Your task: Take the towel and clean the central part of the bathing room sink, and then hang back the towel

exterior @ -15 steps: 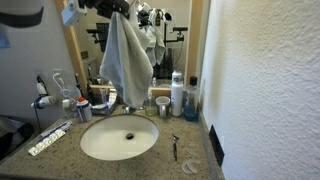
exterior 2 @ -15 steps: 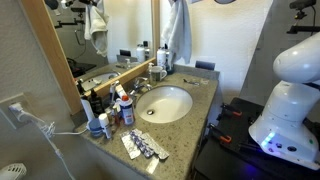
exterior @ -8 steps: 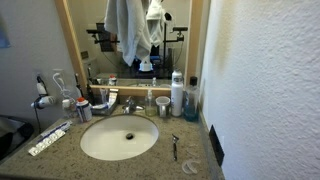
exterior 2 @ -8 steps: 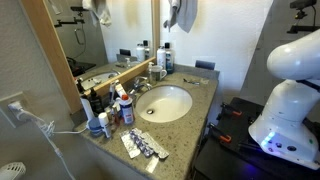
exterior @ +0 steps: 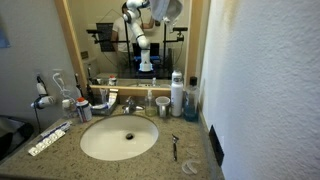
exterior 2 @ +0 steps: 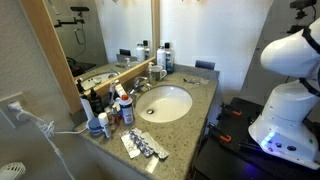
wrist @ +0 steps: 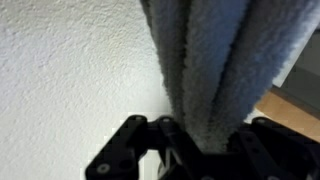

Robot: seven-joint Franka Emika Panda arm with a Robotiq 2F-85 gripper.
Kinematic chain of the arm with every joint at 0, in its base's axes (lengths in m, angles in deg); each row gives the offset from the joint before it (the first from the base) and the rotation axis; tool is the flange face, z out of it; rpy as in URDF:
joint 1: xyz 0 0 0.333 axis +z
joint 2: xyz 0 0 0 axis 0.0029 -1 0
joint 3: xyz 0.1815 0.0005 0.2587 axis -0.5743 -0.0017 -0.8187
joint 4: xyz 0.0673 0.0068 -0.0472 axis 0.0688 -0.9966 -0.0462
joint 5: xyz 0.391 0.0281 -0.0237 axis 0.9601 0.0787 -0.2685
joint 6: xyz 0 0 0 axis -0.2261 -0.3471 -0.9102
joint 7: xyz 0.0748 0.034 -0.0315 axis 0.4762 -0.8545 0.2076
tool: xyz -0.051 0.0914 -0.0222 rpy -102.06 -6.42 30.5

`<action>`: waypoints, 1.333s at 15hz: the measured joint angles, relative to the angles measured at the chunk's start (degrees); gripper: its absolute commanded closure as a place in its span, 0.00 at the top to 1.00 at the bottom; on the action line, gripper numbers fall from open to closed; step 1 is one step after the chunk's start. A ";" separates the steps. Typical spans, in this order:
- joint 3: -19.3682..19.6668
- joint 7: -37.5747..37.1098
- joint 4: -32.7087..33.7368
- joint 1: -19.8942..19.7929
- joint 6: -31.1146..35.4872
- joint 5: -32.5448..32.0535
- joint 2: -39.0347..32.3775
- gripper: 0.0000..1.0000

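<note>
1. The towel (wrist: 215, 70) is seen in the wrist view, hanging in thick folds against a textured white wall.
2. It is clamped by the gripper (wrist: 200, 150).
3. The sink (exterior: 100, 140) (exterior 2: 172, 100) is set in a granite counter (exterior: 60, 160).

The sink (exterior: 118, 140) is seen as off-white, set in a bench (exterior 2: 185, 135) speckled tan and brown. The mirror frame (exterior: 197, 45) is finished in a light wood tone. In the wrist view the towel (wrist: 215, 60) is shown pale grey, the gripper (wrist: 197, 150) black, and the wall (wrist: 60, 60) white with a stippled texture.
</note>
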 measured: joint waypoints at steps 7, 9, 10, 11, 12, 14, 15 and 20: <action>-13.96 -28.13 17.35 -28.55 -4.60 -18.31 0.63 0.06; -16.90 -33.17 18.40 -33.73 -8.14 -22.20 1.56 0.06; -17.75 -34.80 18.21 -35.48 -9.60 -23.66 2.06 0.06; -18.35 -36.00 17.83 -36.78 -10.74 -24.88 2.49 0.06; -18.69 -37.00 17.32 -37.74 -11.62 -26.00 2.88 0.06; -18.88 -38.08 15.77 -38.74 -12.97 -27.41 3.56 0.06; -18.89 -38.12 14.92 -38.90 -13.53 -27.78 3.83 0.06; -18.92 -38.14 10.54 -39.01 -14.94 -28.70 4.89 0.06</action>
